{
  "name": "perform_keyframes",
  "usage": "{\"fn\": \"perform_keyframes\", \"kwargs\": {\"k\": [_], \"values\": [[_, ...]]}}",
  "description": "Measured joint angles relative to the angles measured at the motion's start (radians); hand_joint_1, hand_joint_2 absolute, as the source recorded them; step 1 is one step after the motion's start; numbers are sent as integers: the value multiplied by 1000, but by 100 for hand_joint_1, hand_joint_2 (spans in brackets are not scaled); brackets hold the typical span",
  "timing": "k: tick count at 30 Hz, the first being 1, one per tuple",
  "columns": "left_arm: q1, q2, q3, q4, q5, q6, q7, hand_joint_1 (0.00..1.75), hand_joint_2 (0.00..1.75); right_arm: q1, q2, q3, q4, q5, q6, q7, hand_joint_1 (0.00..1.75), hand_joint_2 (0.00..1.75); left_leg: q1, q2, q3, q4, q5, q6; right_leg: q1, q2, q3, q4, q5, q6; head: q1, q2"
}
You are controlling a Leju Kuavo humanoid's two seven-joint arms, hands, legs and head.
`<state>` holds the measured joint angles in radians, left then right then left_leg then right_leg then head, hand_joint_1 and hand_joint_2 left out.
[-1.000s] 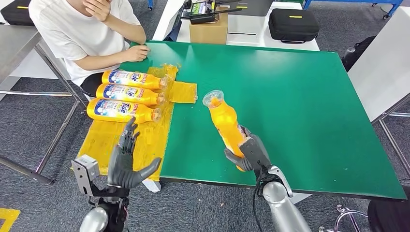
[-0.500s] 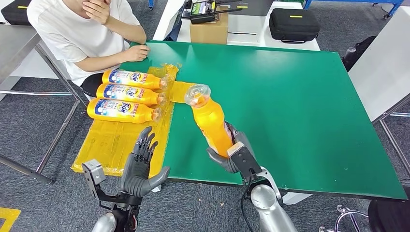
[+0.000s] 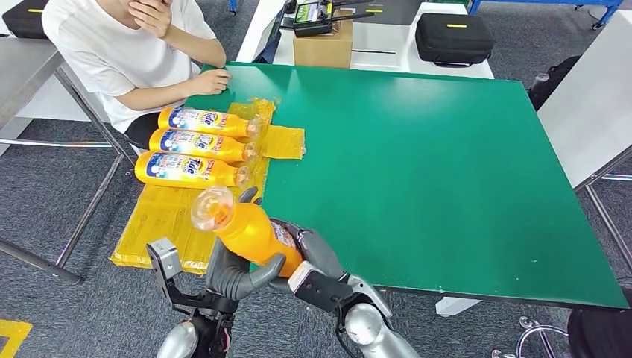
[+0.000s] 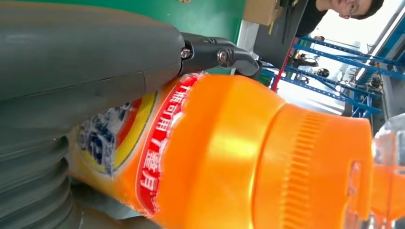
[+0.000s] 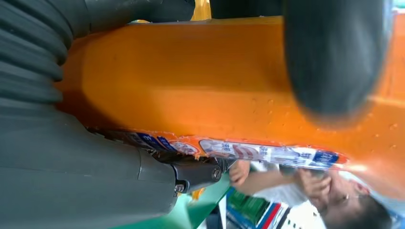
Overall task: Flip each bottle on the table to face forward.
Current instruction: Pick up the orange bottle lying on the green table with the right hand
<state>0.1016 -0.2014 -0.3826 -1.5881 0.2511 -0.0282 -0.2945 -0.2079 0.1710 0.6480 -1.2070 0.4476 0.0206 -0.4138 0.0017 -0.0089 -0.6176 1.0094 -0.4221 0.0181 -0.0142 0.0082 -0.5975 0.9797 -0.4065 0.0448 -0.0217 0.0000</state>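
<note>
Holding the orange bottle (image 3: 250, 231) in the right robot hand (image 3: 317, 261), at its base, left robot hand (image 3: 235, 272) open beside the body, over the counter (image 3: 447, 164) front edge. Stiff, smooth plastic, prob. slippery; grip mid-body. 1 s ago right held it, farther right.

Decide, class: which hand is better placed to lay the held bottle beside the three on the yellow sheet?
Probably the left hand: it already touches the orange bottle and sits nearest the yellow sheet, while the right hand would reach across.
</note>
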Motion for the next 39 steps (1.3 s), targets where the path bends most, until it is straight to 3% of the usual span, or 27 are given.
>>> {"fn": "perform_keyframes", "kwargs": {"k": [7,10,11,12,13,14,16,17,18,26,33,39], "values": [[-8,0,-3,0,13,23,-9,2,175,-23,-7,46,32,10,4,-2,169,175,0,0,0,0,0,0,0,0,0,0,0,0,0,0],[-14,0,0,0,52,6,-8,50,175,-45,-12,65,54,15,14,-5,154,175,0,0,0,0,0,0,0,0,0,0,0,0,0,0],[-16,0,1,0,63,-3,-6,92,175,-53,-15,70,61,15,17,-6,151,175,0,0,0,0,0,0,0,0,0,0,0,0,0,0],[-17,0,1,0,71,-11,-4,120,175,-62,-17,73,67,14,20,-7,149,175,0,0,0,0,0,0,0,0,0,0,0,0,0,0],[-18,0,2,0,77,-16,-1,147,175,-70,-20,77,73,13,21,-8,127,131,0,0,0,0,0,0,0,0,0,0,0,0,0,0],[-19,1,2,0,82,-20,1,175,175,-76,-21,79,79,13,22,-9,92,87,0,0,0,0,0,0,0,0,0,0,0,0,0,0],[-21,1,5,0,91,-21,7,175,175,-83,-23,85,87,13,22,-10,19,0,0,0,0,0,0,0,0,0,0,0,0,0,0,0],[-22,1,6,0,98,-22,12,175,175,-84,-24,87,90,12,22,-10,3,0,0,0,0,0,0,0,0,0,0,0,0,0,0,0],[-23,1,8,0,107,-24,17,175,175,-85,-24,88,93,12,22,-8,0,0,0,0,0,0,0,0,0,0,0,0,0,0,0,0],[-23,1,33,0,163,-33,31,175,175,-90,-15,91,104,2,2,6,0,0,0,0,0,0,0,0,0,0,0,0,0,0,0,0],[-39,1,46,0,138,41,32,175,175,-72,-7,91,103,2,-39,3,0,0,0,0,0,0,0,0,0,0,0,0,0,0,0,0],[-73,1,86,0,78,191,19,175,175,-36,2,91,80,25,-122,-23,0,0,0,0,0,0,0,0,0,0,0,0,0,0,0,0]]}}
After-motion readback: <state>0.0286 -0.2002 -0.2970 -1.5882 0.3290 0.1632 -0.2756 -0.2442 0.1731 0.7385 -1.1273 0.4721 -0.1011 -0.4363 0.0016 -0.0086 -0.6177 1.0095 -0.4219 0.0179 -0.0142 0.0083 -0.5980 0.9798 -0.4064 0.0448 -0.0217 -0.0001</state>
